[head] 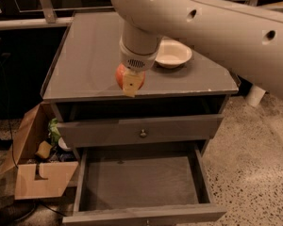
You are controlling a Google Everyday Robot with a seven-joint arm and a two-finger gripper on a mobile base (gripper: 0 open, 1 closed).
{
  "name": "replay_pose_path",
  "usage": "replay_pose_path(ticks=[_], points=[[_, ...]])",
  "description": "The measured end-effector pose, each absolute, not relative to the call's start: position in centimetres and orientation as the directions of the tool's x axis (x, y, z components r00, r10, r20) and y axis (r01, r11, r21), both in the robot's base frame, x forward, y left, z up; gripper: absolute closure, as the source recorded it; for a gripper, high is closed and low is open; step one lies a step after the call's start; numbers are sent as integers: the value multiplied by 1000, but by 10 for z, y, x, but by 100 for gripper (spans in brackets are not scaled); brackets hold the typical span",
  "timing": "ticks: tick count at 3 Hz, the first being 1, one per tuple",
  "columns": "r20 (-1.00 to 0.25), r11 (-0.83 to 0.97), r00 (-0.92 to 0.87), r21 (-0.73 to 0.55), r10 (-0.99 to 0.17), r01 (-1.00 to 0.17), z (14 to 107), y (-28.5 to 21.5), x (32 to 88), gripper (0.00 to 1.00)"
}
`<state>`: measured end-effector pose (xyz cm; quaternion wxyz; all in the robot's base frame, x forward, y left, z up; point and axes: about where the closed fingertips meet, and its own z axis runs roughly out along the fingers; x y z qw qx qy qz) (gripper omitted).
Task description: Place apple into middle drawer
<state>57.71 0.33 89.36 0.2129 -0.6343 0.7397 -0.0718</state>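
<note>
Risk, cabinet top [85, 55]: the apple hangs about level with the front edge, left of its middle. A straight descent from here could knock the fruit on that edge or set it back on the top.
Risk, knob drawer [108, 134]: this shut front panel juts out between the apple and the target. The arm likely needs to come forward before it lowers, or the load may strike the panel.
Risk, grip: only a pale finger [131, 84] shows across the fruit's front. A jolt could roll a round apple out and onto the floor.
Middle drawer [141, 185]: pulled out wide below the knob drawer. Its grey floor is bare, so nothing is inside yet.
Cardboard box [30, 135]: on the floor off the cabinet's left side, flaps open. It holds green and yellowish odds and ends I can't identify.
White bowl [183, 56]: on the right half of the top, between back and front edges. It looks empty.
Apple [120, 76]: clamped, in the air, well above the middle drawer.
Gripper [130, 81]: pointing down, closed around the apple.
</note>
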Motion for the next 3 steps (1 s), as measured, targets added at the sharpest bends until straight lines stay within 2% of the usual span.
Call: replay_pose_path(ticks=[1, 3], points=[[-224, 185, -105, -376, -969, -908, 894, 3, 577, 100], [-214, 248, -196, -253, -957, -935, 819, -9, 514, 100]])
